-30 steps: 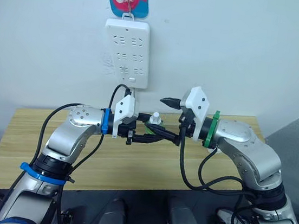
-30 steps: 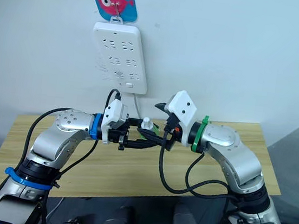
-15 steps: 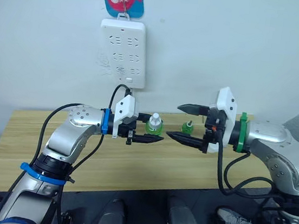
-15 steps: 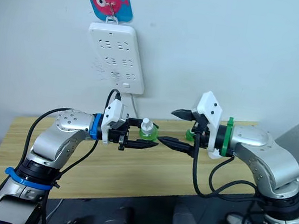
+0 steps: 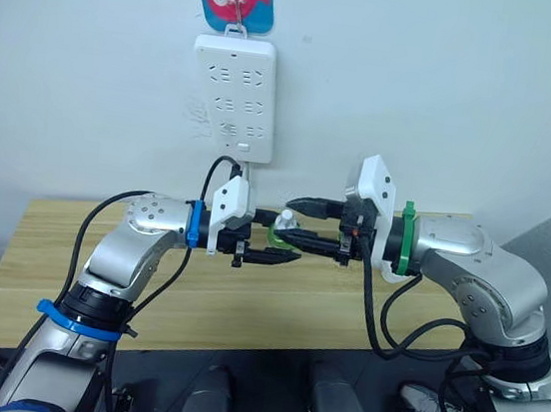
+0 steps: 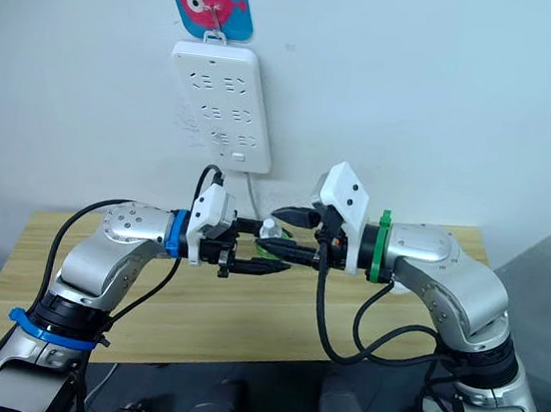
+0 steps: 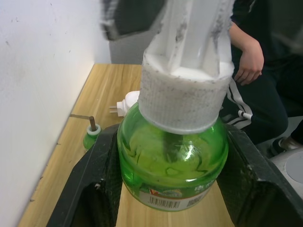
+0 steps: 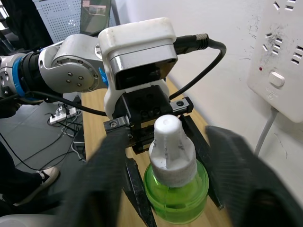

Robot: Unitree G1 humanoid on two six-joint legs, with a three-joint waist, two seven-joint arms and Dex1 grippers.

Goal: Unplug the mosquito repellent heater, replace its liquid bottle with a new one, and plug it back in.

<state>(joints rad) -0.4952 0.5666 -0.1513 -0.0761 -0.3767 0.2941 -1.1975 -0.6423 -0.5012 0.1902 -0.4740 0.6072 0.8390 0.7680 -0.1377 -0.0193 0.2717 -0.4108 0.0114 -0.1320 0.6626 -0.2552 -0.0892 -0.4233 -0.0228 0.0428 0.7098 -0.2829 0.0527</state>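
Above the table: capped green bottle pinched by left gripper; right gripper, jaws spread around cap, seemingly for uncapping.

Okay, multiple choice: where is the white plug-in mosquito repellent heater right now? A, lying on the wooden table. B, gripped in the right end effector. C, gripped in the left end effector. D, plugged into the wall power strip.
A: the left wrist view shows the mosquito repellent heater lying on the wooden table, prongs out, while the left end effector grips the green liquid bottle.
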